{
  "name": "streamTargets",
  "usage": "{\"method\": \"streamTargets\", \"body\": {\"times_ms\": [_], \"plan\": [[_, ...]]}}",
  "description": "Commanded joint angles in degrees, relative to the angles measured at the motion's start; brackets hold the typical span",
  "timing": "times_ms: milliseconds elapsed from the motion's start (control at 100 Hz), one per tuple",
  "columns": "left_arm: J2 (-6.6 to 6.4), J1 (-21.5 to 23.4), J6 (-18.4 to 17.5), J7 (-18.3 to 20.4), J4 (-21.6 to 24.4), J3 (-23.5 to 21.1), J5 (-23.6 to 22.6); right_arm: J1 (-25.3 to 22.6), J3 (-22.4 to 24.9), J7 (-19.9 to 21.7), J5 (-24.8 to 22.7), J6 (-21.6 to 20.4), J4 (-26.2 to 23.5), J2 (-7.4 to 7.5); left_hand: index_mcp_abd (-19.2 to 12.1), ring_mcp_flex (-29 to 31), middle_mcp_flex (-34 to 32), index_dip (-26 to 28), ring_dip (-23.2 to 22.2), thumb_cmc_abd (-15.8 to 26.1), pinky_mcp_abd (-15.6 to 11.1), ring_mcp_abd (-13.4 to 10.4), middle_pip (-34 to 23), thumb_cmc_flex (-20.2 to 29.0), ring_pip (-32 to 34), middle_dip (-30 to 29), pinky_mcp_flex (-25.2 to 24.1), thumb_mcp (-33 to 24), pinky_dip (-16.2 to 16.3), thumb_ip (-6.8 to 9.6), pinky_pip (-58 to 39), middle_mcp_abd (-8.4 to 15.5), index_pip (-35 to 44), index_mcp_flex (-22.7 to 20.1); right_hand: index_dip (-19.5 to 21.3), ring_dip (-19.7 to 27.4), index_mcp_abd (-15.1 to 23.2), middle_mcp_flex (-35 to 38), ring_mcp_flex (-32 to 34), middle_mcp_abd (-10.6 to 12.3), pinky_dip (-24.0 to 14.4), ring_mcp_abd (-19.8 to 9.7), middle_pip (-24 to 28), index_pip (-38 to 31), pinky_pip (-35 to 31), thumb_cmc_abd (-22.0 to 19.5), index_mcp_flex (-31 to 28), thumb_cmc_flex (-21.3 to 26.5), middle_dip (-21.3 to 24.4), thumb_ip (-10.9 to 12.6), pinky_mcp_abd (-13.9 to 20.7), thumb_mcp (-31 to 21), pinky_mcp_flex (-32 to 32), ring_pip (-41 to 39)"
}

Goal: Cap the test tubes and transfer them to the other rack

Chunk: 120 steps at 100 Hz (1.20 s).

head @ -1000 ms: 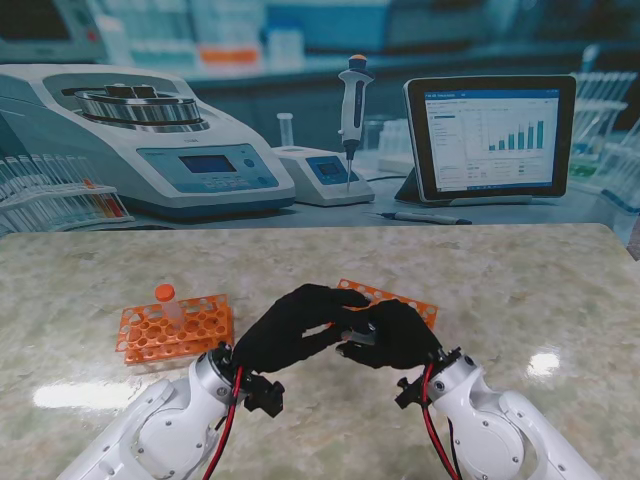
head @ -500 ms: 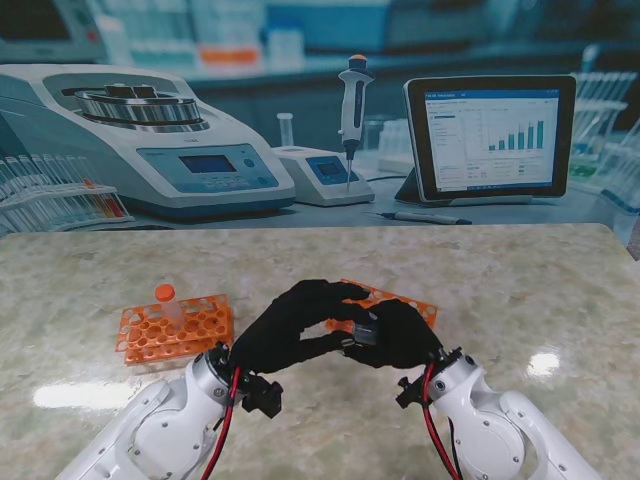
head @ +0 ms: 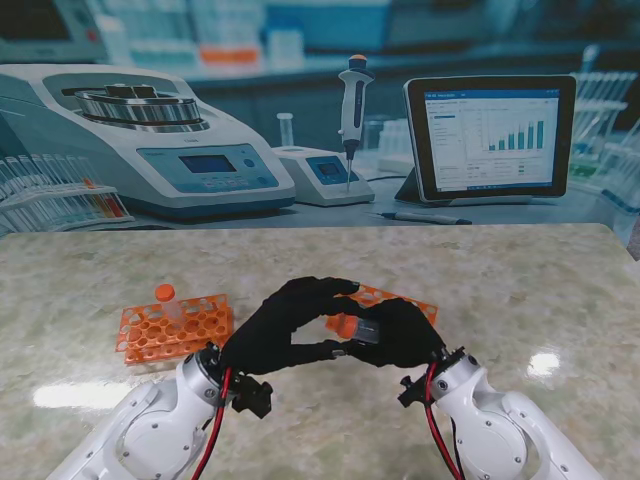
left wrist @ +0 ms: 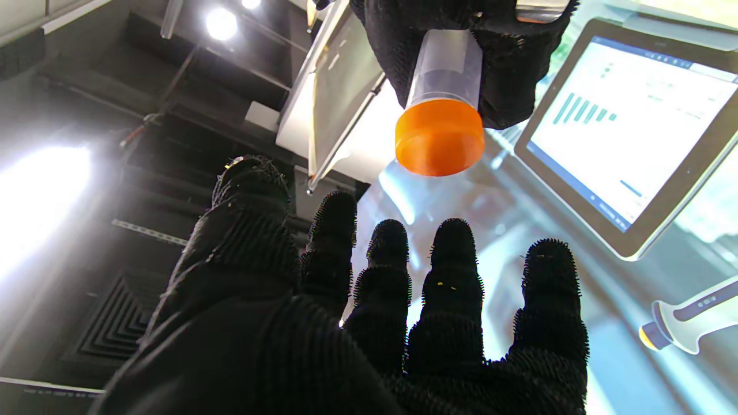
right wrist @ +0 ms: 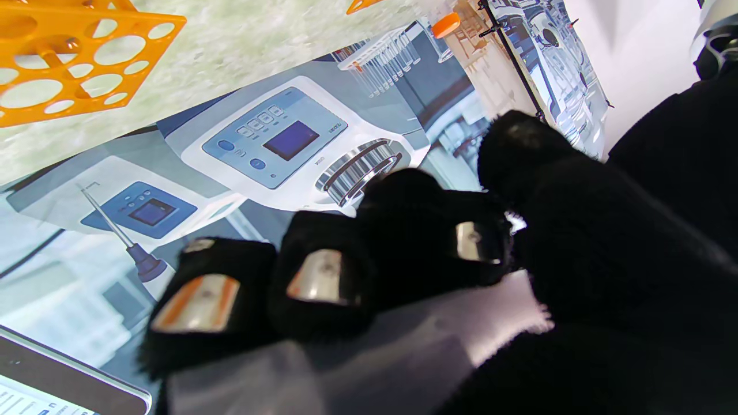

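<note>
the marble table (head: 520, 270) carries two orange racks. the left rack (head: 175, 328) sits on the near left and holds one capped tube (head: 165, 297) standing upright near the middle of its far side; its other holes look vacant. the right rack (head: 395, 300) lies just beyond the two hands, partly hidden by them, and no tubes show in the part that can be seen.

the right hand (head: 395, 335) has its fingers (right wrist: 323, 276) curled tight around a clear test tube (left wrist: 444, 66), held above the table between the racks. the orange cap (left wrist: 439, 138) is already on the tube and points toward the left hand (head: 280, 325), whose fingers (left wrist: 450, 271) are spread apart and holding nothing, close to the cap but not touching it.

the tube looks like light, stiff, smooth plastic, so it could slip or twist in gloved fingers. a firm hold around the barrel, near the cap end, seems best, with the cap pinched from its sides. whether the cap is fully seated cannot be told.
</note>
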<state>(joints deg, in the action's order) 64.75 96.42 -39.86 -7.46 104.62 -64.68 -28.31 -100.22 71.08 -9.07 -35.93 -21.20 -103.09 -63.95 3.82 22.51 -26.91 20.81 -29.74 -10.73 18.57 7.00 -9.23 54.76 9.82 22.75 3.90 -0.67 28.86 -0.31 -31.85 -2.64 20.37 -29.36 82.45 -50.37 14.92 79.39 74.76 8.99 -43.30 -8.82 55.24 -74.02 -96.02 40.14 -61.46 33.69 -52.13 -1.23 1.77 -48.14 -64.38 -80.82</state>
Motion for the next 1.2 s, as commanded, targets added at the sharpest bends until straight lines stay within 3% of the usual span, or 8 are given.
{"method": "streamTargets", "body": {"times_ms": [0,520,850,1190], "plan": [[-0.34,0.65,0.33,0.32,0.22,-0.53,-0.31,-0.53,0.01,-0.11,-0.08,0.17,-0.38,-0.21,0.95,-1.98,2.35,0.77,0.84,0.07,0.28,-1.34,1.2,-1.05,-0.86,-0.94,-0.85,0.8,-0.39,0.45,2.39,0.16,-1.47,1.92,1.71,-4.48,1.63,3.11,1.28,-1.81,-3.83,-8.32,0.66,-2.53,-17.99,-2.58,-3.68,2.42,-1.21,0.83,5.37,-0.73,-4.56,-11.57],[-0.5,2.12,-0.08,0.31,-1.8,-2.54,-1.14,-0.7,0.36,-0.6,-0.41,0.47,-0.32,-0.28,2.09,-3.44,4.21,1.1,1.29,-2.29,0.59,-1.79,1.99,-5.08,-1.43,-1.39,-1.54,1.07,0.18,-0.42,4.63,0.16,-3.81,2.71,1.71,-4.47,1.63,3.11,1.28,-1.92,-3.83,-8.36,0.65,-2.53,-17.99,-2.48,-3.68,2.46,-1.2,0.83,5.37,-0.76,-4.56,-11.56],[-0.39,1.87,-0.1,-0.53,-2.9,-1.8,-2.25,-0.82,0.59,-0.72,-0.42,0.33,-0.4,-0.3,2.88,-2.26,3.0,1.25,0.9,-6.74,0.88,-1.38,1.33,-4.41,-0.62,-1.19,-0.55,0.42,0.73,-0.68,4.23,-0.27,-4.33,1.83,1.71,-4.47,1.63,3.11,1.28,-1.92,-3.83,-8.29,0.67,-2.53,-17.99,-2.53,-3.68,2.42,-1.2,0.83,5.37,-0.78,-4.56,-11.59],[0.07,0.58,0.62,-2.96,-4.04,-0.35,-4.09,-0.6,0.63,-0.86,-0.89,0.62,-0.51,-0.29,3.05,-1.8,2.82,1.73,0.52,-8.03,0.99,-1.31,0.98,-4.02,-0.13,-1.09,0.29,-1.65,1.14,-0.64,2.66,-0.52,-3.67,1.2,1.71,-4.48,1.63,3.11,1.28,-1.78,-3.82,-8.28,0.67,-2.53,-17.98,-2.49,-3.68,2.42,-1.2,0.84,5.35,-0.8,-4.56,-11.61]]}}
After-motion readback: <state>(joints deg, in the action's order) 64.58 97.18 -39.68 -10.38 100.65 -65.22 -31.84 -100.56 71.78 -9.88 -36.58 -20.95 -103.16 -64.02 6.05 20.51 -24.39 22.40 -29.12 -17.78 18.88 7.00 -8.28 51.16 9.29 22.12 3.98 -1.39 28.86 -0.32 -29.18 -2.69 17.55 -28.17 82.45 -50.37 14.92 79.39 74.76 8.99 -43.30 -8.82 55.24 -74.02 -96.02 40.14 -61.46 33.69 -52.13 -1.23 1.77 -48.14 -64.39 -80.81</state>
